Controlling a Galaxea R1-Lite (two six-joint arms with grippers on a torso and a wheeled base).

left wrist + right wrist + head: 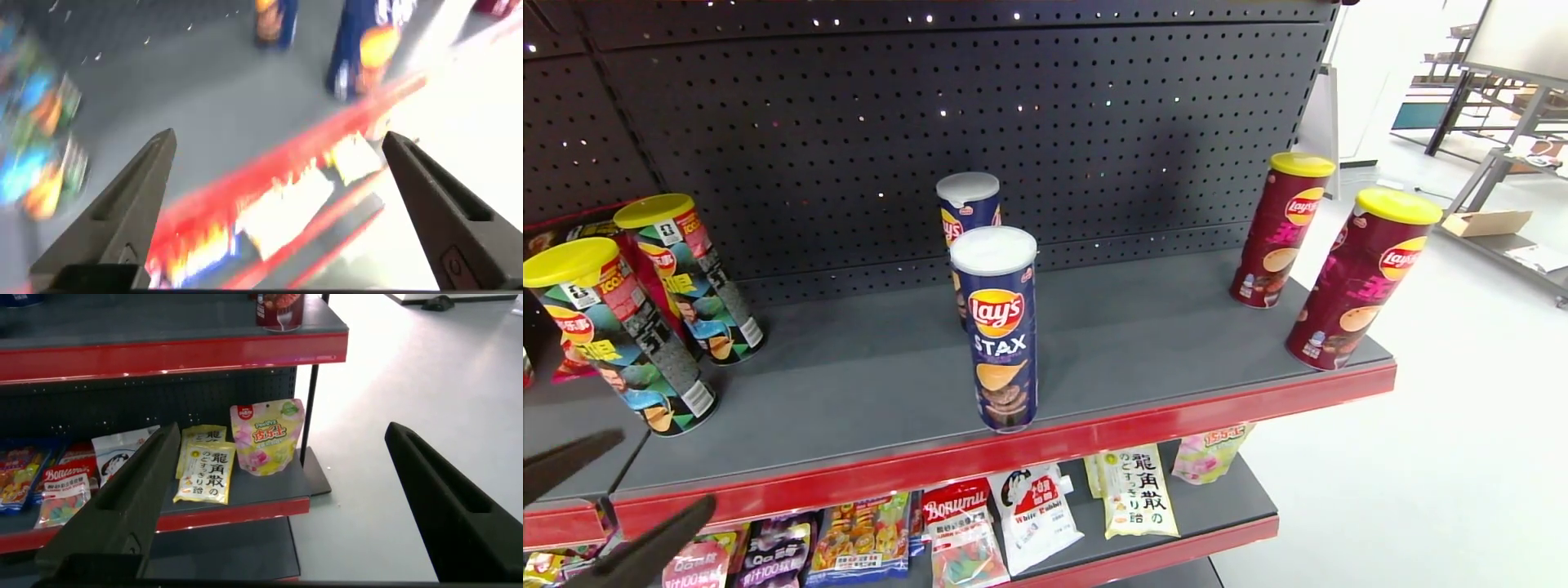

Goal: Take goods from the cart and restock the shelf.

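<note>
Nearest you, the left gripper [666, 469] hung wide and empty before the red front lip of the shelf [849, 384]. The right gripper [282, 429] was likewise spread, holding nothing, and faced the snack bags [208, 469] on the lower tier. A blue can [1003, 327] stood upright at the lip, with a second blue can [968, 204] just behind it. Both were judged light, stiff, slick-walled and tippy: take such a tube at mid-body, not by the lid.

Navy chip cans [1003, 327] with white lids, maroon cans [1364, 278] with yellow lids, multicoloured patterned cans [613, 335] yellow-lidded, grey shelf [866, 384] edged red, black perforated back panel [931, 122].
</note>
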